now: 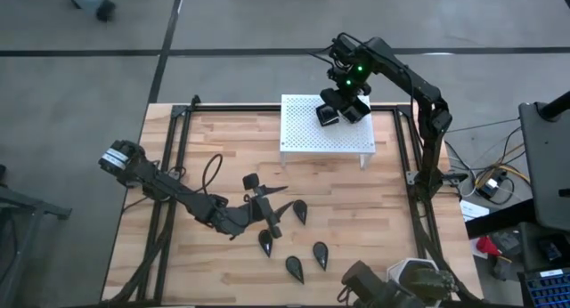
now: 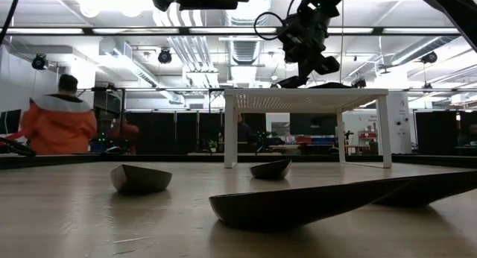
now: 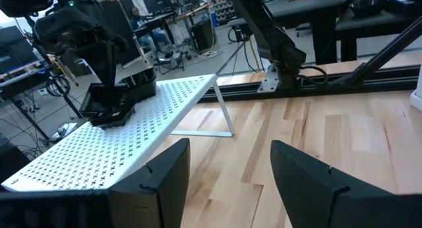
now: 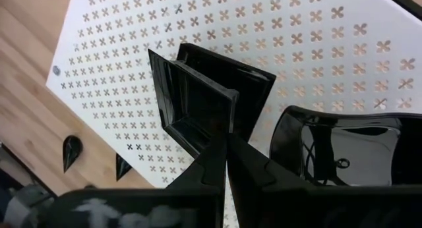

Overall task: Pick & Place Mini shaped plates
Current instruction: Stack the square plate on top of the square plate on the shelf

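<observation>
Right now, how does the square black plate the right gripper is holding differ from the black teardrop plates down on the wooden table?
The matte black square plate has straight raised rims and sharp corners; the black teardrop plates taper to a point. The square plate is tilted on edge, pinched by the shut right gripper over the white perforated stand; the teardrop plates lie loose on the wooden table, with no gripper on them. Both kinds are small and dark.
</observation>
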### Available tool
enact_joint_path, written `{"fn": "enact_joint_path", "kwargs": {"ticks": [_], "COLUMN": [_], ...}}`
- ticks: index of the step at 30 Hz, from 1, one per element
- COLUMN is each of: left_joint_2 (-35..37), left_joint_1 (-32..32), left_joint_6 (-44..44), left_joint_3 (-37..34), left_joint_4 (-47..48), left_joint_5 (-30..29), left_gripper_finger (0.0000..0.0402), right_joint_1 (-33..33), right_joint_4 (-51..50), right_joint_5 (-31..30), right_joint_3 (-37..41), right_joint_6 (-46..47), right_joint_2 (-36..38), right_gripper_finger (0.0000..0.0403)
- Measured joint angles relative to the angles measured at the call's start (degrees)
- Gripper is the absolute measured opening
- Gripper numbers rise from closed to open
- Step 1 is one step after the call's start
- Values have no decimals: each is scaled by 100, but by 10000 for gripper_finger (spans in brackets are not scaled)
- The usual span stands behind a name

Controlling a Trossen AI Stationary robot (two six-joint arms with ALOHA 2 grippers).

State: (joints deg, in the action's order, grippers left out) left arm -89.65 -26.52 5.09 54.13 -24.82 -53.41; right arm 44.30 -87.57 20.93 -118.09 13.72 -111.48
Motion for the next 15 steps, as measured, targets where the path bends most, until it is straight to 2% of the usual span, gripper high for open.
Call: {"fn": "enact_joint_path", "kwargs": {"ticks": [6,10,15], "left_joint_2": [0,0,0], "left_joint_1": [0,0,0], "left_joint_6": [3,3,10], "left_joint_3": [0,0,0], "left_joint_4": [0,0,2], "left_joint_5": [0,0,-1], "left_gripper_finger": [206,206,206], "right_joint_1": [-1,-1,-4], "right_joint_4": [61,103,101], "right_joint_5": [-11,-226,-227], "right_joint_3": [-1,1,1], "right_joint_6": [-61,-61,-61], "right_joint_2": [0,-2,-2], "right_gripper_finger": [9,10,35]}}
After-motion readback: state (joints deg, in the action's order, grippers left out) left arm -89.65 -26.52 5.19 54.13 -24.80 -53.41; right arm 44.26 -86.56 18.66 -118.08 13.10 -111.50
